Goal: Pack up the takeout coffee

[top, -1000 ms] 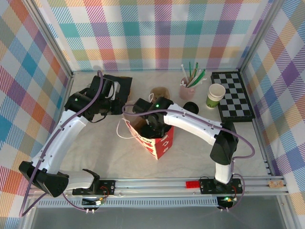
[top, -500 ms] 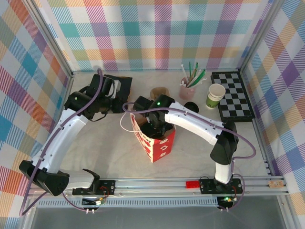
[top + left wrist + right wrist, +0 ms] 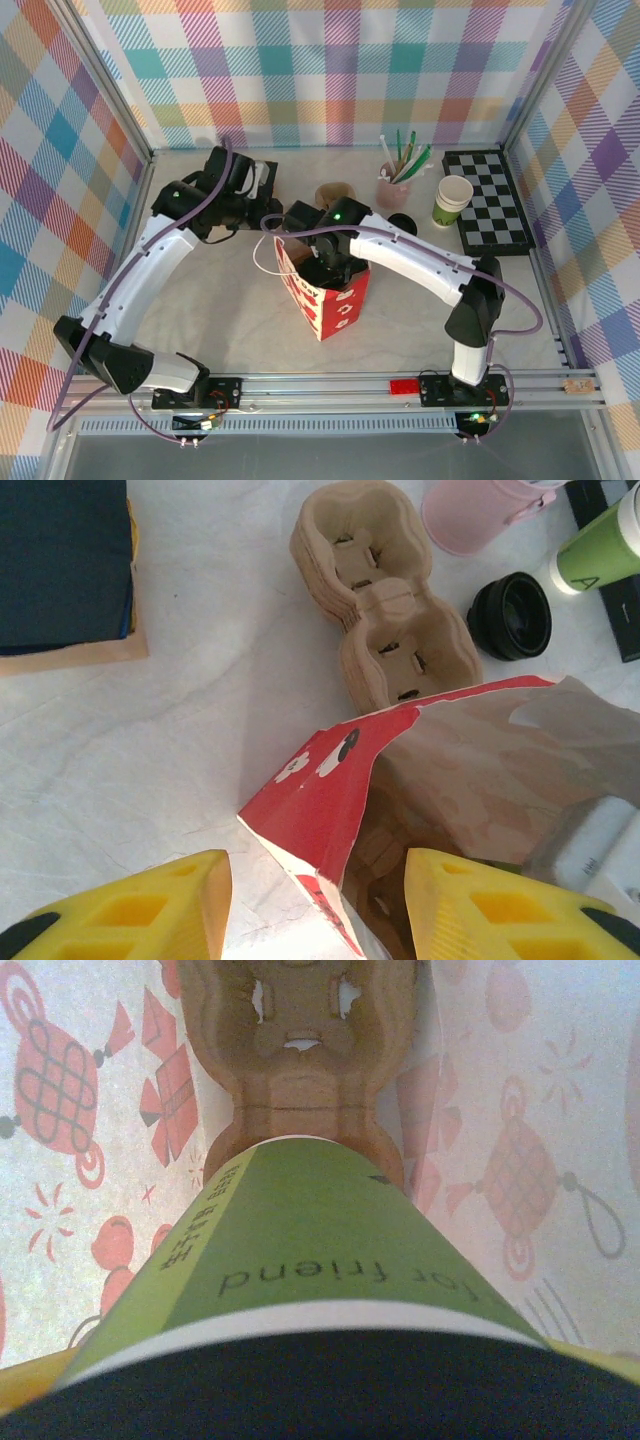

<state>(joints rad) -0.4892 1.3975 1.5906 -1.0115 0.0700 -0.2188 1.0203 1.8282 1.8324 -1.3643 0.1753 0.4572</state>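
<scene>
Right wrist: my right hand (image 3: 320, 1390) is gripping the takeout coffee (image 3: 300, 1230) inside the bag (image 3: 80, 1110).
Left hand (image 3: 315, 905): I'm holding it open.

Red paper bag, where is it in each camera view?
Top external: the red paper bag stands mid-table.
Left wrist: its open mouth, lower centre to right.
Right wrist: its lantern-printed inner walls flank the green-banded paper coffee cup.
Shared landmark: brown pulp cup carrier behind the bag, top and left wrist views.

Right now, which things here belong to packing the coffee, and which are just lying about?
In the job: takeout coffee, red paper bag, cup carrier inside it.
Lying about: spare cup carrier, pink straw cup, lidless green cup, loose black lid, chessboard.
</scene>
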